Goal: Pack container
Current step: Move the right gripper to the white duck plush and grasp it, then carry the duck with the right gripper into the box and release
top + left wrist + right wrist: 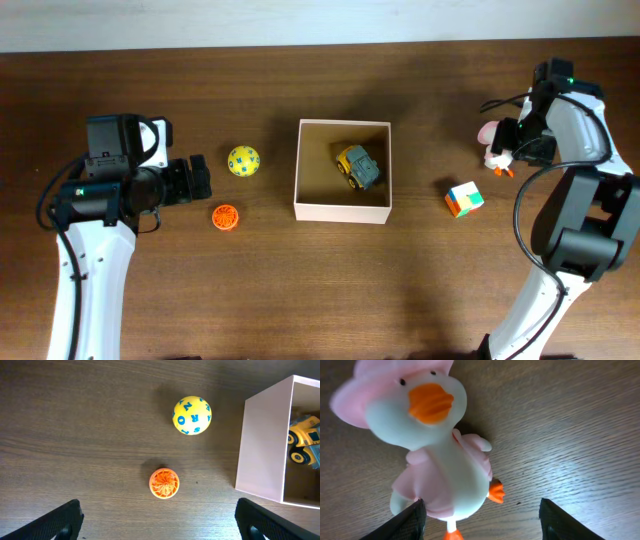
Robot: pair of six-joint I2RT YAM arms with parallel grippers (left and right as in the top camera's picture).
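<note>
Tan-brown inside, the container sits mid-table overhead, a toy truck in it. Left wrist: the left gripper gapes empty, orange disc ahead. Right wrist: the right gripper, spread wide, straddles the duck; closing on it seems next.

Wooden table with container, yellow ball, orange toy, coloured cube, perhaps the duck.

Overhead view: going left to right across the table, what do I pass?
Left gripper → orange disc → yellow ball → box with a toy truck inside → colourful cube → pink duck.
</note>
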